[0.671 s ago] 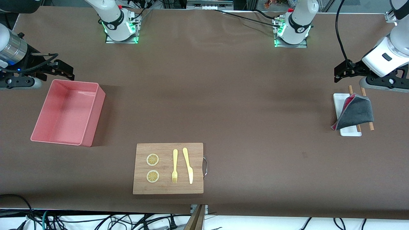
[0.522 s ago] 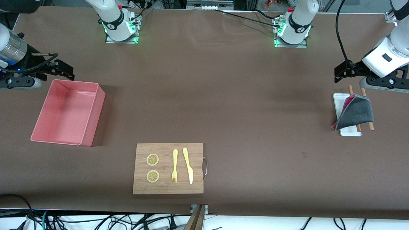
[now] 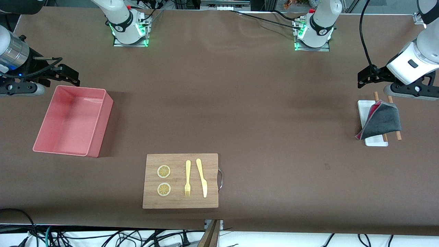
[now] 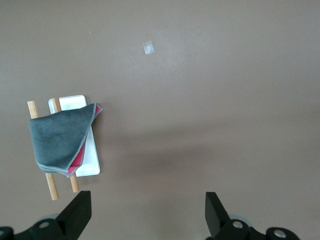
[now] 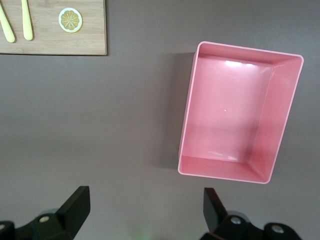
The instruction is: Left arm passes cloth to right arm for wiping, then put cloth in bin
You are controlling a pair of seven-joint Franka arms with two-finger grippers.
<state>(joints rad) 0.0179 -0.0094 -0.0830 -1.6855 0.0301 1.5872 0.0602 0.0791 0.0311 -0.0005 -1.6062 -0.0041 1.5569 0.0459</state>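
Observation:
The dark grey cloth with a red-pink underside lies folded over a small white tray and two wooden sticks, at the left arm's end of the table. It also shows in the left wrist view. My left gripper hangs open and empty over the bare table beside the tray, its jaws wide apart in the left wrist view. My right gripper is open and empty over the table beside the pink bin, jaws wide apart in the right wrist view. The bin is empty.
A wooden cutting board with a metal handle lies near the front camera. It carries two lemon slices, a yellow fork and a yellow knife. Its corner shows in the right wrist view. Brown table between bin and tray.
My left arm's wrist and gripper have shifted slightly toward the middle of the table. The right arm, the cloth and the bin have not moved.

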